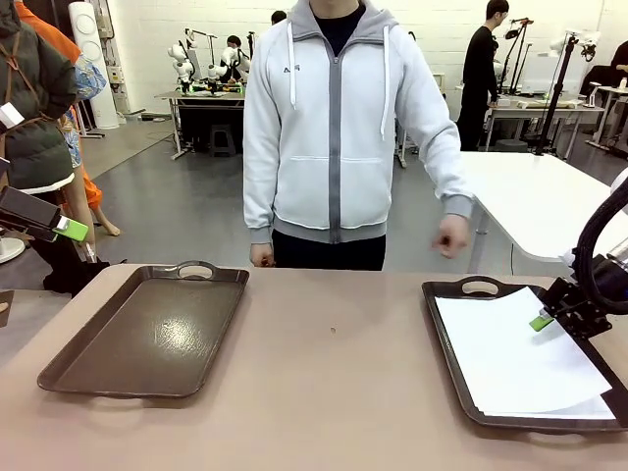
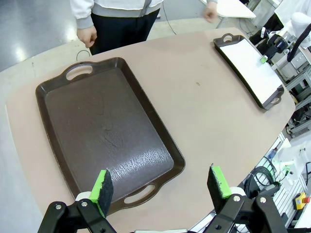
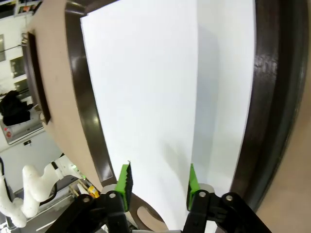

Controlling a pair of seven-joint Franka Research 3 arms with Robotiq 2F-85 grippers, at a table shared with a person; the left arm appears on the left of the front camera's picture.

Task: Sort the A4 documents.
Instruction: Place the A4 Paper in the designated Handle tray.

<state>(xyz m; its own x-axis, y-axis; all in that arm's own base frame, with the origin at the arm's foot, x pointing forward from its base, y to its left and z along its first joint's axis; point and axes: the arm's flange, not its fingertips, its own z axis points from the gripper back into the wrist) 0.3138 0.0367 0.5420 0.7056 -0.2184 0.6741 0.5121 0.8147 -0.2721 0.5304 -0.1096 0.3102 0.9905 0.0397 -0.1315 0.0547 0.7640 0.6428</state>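
The sheets (image 1: 515,358) lie stacked in the right tray (image 1: 446,343), white and blank, with no print on them; the top sheet sits slightly askew on the one beneath, its edge showing as a straight line down the stack in the right wrist view (image 3: 146,97). The right gripper (image 1: 542,321) hangs at the stack's right side, just over the paper. Its green pads (image 3: 125,180) stand apart with nothing between them, so it is open; whether a pad tip touches the top sheet is hard to tell.

The left tray (image 1: 147,334) sits well apart on the table (image 1: 334,392), glossy brown and bare. The left gripper (image 2: 160,187) hovers above that tray's near handle, jaws spread wide and holding nothing.

A person (image 1: 334,128) stands at the far side in a pale grey zip hoodie with a small chest mark too small to read, one hand (image 1: 452,235) hanging near the table edge, the other held out to the side.
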